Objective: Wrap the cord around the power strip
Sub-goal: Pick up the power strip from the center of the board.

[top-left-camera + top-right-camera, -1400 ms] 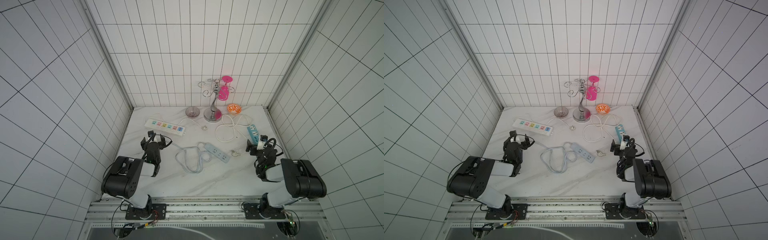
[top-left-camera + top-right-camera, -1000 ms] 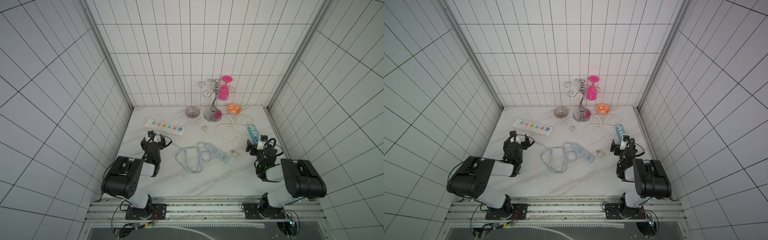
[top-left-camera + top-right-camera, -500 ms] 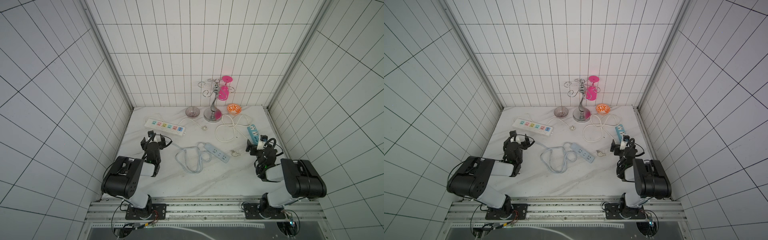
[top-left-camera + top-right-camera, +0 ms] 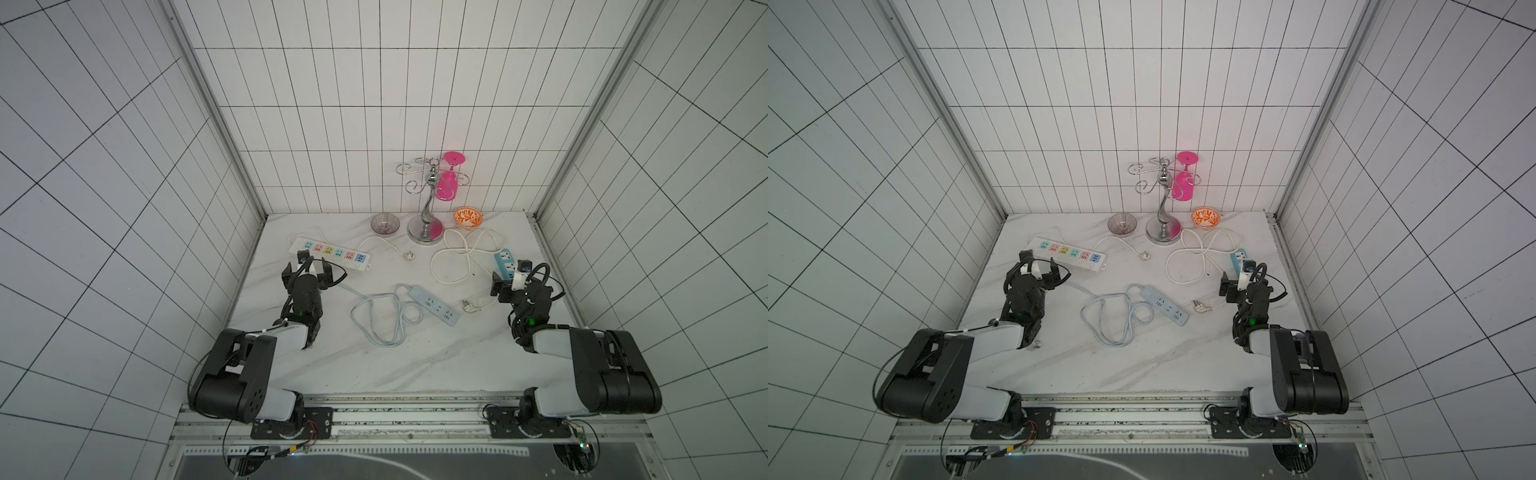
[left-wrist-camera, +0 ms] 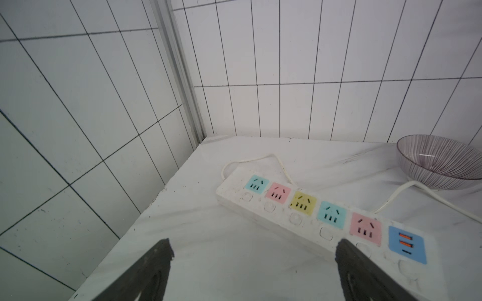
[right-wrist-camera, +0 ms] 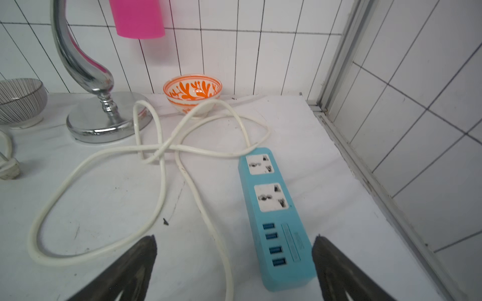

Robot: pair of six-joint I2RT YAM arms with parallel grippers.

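Both pincers, left (image 5: 254, 247) and right (image 6: 234, 242), stand spread and empty, well apart from the power strip (image 4: 434, 306) lying mid-way across the table (image 4: 374, 374), the cord (image 4: 352, 316) looped loosely beside it. Wrapping looks unstarted; next, I reckon, one pincer must reach in and pinch the cord.

Table (image 4: 353, 365): power strip (image 4: 434, 306) lies diagonally in the centre. Cord (image 4: 376, 318) is looped loose on the table to its left, w/ one run heading toward left gripper (image 4: 309, 268). Plug (image 4: 468, 306) just right of strip. Long strip (image 4: 332, 254) back-left, left gripper at its front edge. USB strip (image 4: 505, 262) far right, its cable (image 4: 453, 257) coiled to its left, right gripper (image 4: 512, 274) at its near end. Stand (image 4: 424, 230) back centre, btwn left bowl (image 4: 385, 224) & right bowl (image 4: 468, 217).
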